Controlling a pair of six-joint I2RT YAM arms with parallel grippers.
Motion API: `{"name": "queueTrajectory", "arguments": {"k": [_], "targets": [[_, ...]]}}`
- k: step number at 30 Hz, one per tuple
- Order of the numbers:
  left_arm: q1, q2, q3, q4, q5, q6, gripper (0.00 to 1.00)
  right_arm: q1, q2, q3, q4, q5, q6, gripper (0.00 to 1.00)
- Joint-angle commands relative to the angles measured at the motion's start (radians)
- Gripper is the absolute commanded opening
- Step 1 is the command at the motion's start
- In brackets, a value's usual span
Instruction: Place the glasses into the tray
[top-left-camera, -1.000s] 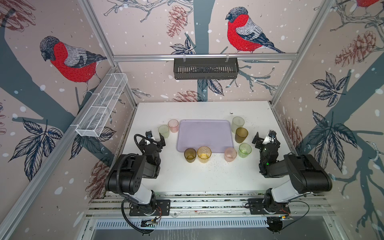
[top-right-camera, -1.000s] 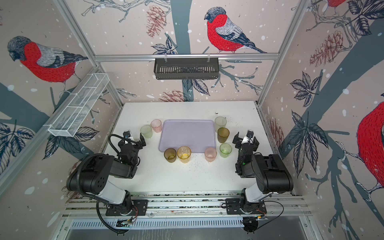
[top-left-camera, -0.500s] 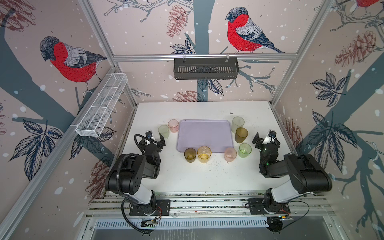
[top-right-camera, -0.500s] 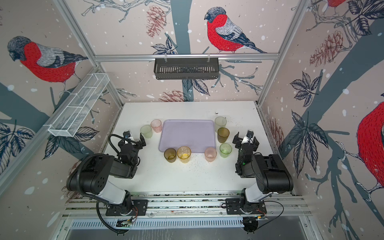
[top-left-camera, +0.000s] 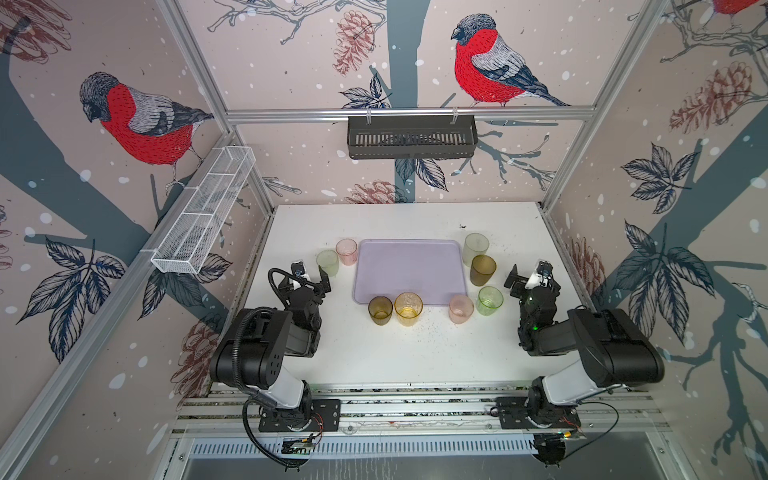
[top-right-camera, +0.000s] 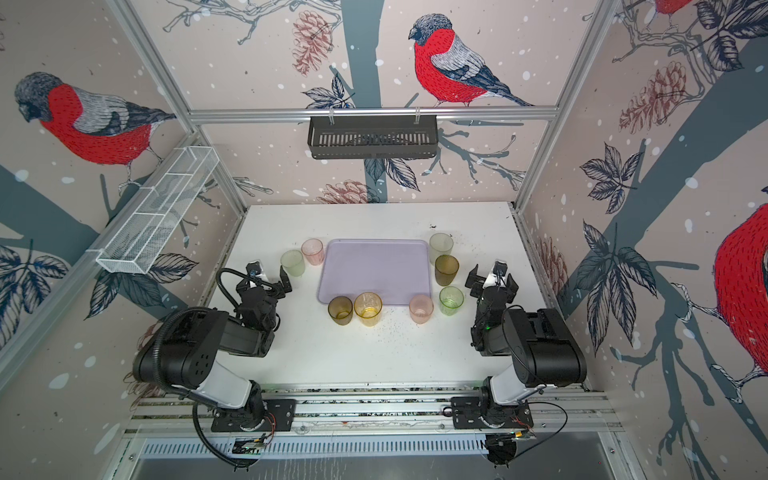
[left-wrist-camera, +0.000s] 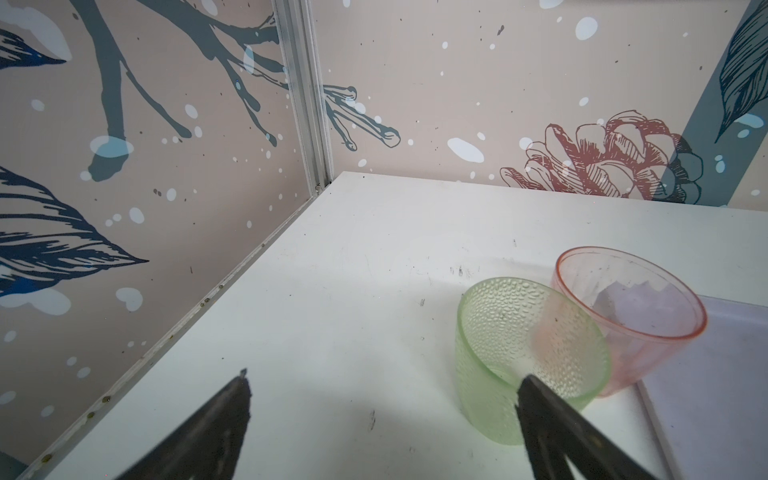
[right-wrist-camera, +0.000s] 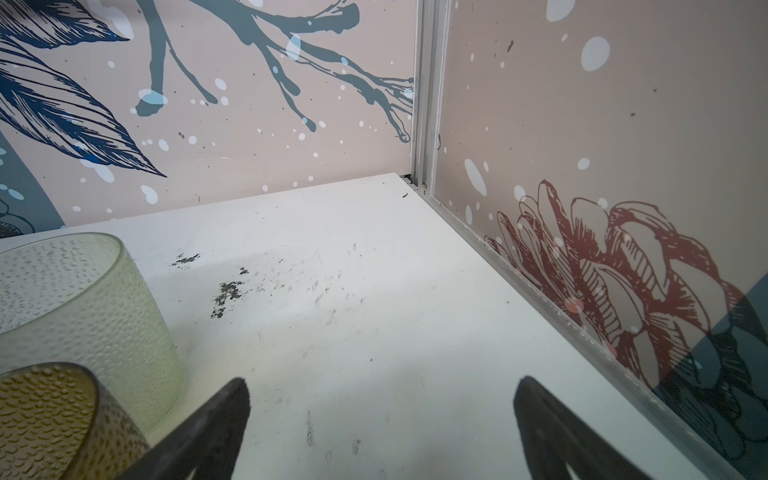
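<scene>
Nothing has moved since the earlier frames: both arms and every glass sit where they were. We see the lilac tray (top-left-camera: 409, 270) lying flat in the middle of the white counter (top-left-camera: 407, 353), and it holds nothing. Eight glasses stand upright around it on the counter: a pale green glass (top-left-camera: 327, 262) and a pink glass (top-left-camera: 346, 252) off the tray's left side, a tall pale glass (top-left-camera: 476, 247), a brown glass (top-left-camera: 483, 270) and a bright green glass (top-left-camera: 489, 300) off its right side, and along its near edge a dark amber glass (top-left-camera: 380, 309), a yellow glass (top-left-camera: 408, 308) and a second pink glass (top-left-camera: 460, 308). The left gripper (top-left-camera: 309, 276) hovers just beside the pale green glass with its fingers spread wide and holding nothing. The right gripper (top-left-camera: 528, 279) waits near the brown glass, fingers likewise apart and empty. We judge the task not yet begun; all eight glasses remain to be placed.
</scene>
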Motion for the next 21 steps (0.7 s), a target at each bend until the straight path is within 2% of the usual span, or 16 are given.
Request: {"name": "queueTrajectory", "arguments": {"k": [1,14,21], "targets": [[0.001,0.0,0.003,0.053,0.007,0.006,0.99,-0.001,-0.002,0.001,0.04,0.002,0.004,1.0],[0.001,-0.016,0.001,0.048,-0.016,-0.003,0.99,0.002,-0.011,-0.012,0.06,-0.005,-0.001,1.0],[-0.001,-0.093,0.005,-0.035,-0.051,-0.017,0.99,0.023,-0.102,-0.034,0.025,0.03,-0.016,1.0]]}}
